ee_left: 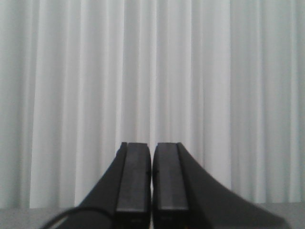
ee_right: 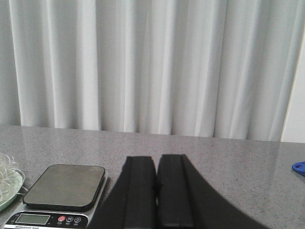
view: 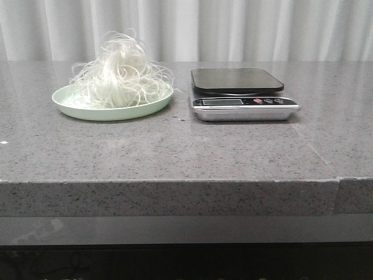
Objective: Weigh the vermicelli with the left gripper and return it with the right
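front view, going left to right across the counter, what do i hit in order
pale green plate with the vermicelli heaped on it → kitchen scale; all sit on the grey stone counter, white curtain behind. No gripper shows in this view.

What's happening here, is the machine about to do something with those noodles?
Nothing is being handled yet. A fluffy mound of thin white vermicelli strands sits on a pale green round plate on the grey speckled stone counter. Beside it stands a silver kitchen scale with a dark square platform, and nothing rests on it. The robot's left hand and right hand are both closed and empty, held back from the food. The weighing has not started.
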You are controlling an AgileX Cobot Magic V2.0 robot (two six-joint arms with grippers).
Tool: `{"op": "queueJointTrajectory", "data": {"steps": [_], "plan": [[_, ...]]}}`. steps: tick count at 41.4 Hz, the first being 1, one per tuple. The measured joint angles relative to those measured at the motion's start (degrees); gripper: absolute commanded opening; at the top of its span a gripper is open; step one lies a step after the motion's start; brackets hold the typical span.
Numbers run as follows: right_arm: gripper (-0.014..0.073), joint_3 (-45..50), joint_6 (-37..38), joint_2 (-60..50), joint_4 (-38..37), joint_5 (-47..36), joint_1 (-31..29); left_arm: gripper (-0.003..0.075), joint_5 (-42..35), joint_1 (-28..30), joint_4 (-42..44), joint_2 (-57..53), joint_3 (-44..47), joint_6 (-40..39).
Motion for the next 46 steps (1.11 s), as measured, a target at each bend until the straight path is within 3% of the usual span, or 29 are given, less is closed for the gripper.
{"op": "queueJointTrajectory", "data": {"steps": [10, 25, 38, 42, 46], "plan": [[0.0150, -8.89, 0.00, 12.10, -0.20, 8.33, 0.00, 0.0145, 9.99, 0.00, 0.00, 11.82, -9.85, 0.00], [0.0150, -8.94, 0.00, 25.93, -0.20, 16.77, 0.00, 0.0145, 17.35, 0.00, 0.00, 23.22, -7.79, 0.00], [0.0150, -8.94, 0.00, 33.21, -0.20, 19.34, 0.00, 0.0145, 18.19, 0.00, 0.00, 29.47, -4.59, 0.00], [0.0155, -8.94, 0.00, 34.74, -0.20, 19.37, 0.00, 0.0194, 18.19, 0.00, 0.00, 31.00, -4.59, 0.00], [0.0220, -8.94, 0.00, 35.59, -0.20, 19.37, 0.00, 0.0331, 18.19, 0.00, 0.00, 32.02, -4.59, 0.00]]}}
